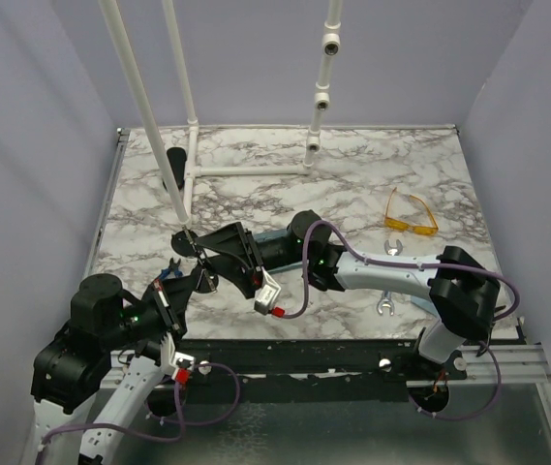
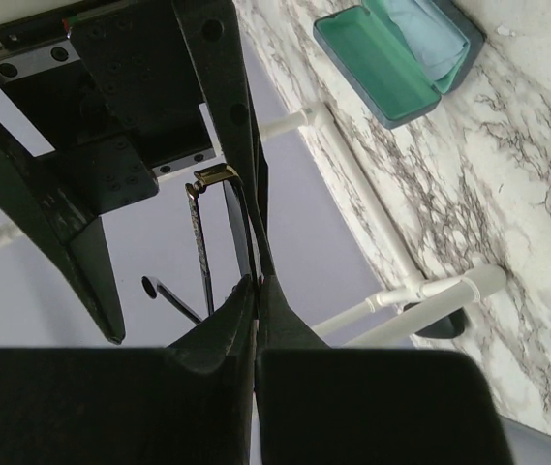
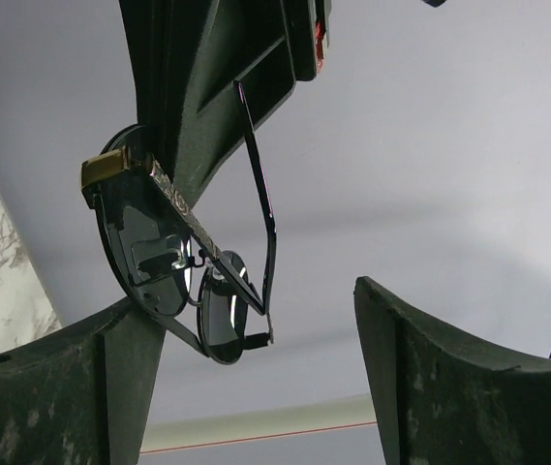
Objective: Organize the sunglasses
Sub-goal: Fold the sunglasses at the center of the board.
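Sunglasses [image 3: 149, 242] — thin dark wire frame, light, easily bent, lenses easily scratched — are held aloft above the desk [image 1: 352, 194], pinched in the closed left end effector [image 2: 256, 286]. The right end effector [image 3: 251, 315] is spread wide beside them; the bridge is judged the sturdiest hold.

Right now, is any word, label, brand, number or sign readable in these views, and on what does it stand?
No text can be read in any view.
Wire sunglasses: the temple bears an embossed pattern, too blurred to read as letters.
White part on the right arm: too small to show any marks.
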You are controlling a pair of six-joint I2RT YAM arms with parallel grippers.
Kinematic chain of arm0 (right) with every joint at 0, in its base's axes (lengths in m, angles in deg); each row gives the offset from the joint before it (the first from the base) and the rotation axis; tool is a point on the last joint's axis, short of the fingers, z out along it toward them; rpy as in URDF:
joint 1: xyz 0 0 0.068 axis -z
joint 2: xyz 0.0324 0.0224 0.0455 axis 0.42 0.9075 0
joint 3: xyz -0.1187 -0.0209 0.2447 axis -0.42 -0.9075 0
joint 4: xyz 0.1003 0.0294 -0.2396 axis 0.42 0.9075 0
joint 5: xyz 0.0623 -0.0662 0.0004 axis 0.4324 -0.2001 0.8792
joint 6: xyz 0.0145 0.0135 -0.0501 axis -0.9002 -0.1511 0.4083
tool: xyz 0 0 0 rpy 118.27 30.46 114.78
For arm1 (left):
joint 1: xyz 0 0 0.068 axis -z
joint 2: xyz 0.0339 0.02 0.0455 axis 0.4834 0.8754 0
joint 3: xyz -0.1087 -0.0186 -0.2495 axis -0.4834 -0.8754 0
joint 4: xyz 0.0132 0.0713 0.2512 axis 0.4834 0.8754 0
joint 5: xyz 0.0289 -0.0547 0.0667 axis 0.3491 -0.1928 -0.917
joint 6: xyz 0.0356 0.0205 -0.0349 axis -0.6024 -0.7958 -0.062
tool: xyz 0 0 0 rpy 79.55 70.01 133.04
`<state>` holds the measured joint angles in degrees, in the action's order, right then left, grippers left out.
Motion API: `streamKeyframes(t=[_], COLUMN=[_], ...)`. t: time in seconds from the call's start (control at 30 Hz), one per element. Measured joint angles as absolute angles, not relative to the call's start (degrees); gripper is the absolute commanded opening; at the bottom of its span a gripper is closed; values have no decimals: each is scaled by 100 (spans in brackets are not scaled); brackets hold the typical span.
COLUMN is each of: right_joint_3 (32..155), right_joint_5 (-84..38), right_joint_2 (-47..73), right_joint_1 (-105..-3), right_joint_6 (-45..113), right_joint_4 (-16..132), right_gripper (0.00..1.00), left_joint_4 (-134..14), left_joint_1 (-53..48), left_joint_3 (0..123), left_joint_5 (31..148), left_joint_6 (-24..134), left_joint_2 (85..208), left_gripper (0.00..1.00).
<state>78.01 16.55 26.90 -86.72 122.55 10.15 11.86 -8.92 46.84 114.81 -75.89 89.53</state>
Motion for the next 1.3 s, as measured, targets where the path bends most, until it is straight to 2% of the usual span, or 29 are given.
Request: streamKeyframes(t=[0.13,0.27,0.5,0.93,1.3], right_joint_3=[7834,7858,7921,7921,7912], right_joint_5=[1824,1942,2101,2119,2114], right_joint_2=[2694,2700,2703,2692,2574], right_joint_1=[-8699,-8714,-8721,-8738,-8736], right_joint_6=[12192,12172,12172,12264,12063], right_joint_4=[1054,1133,1399,1587,1756], right_gripper=[60,55,36,31,21], left_joint_4=[1223,1223,1251,1253,1087], left_joint_1=[-975,-1030,-1080,-1091,-1091], left_joint_3=[4684,4708,4723,4736,4736], left_joint_5=[11713,11910,12078,12119,12331], left_joint_6=[-7592,-7602,-7609,-7605,-7102], left_joint_2=[8953,8953,8953,8953,8953], left_gripper=[0,0,0,0,0])
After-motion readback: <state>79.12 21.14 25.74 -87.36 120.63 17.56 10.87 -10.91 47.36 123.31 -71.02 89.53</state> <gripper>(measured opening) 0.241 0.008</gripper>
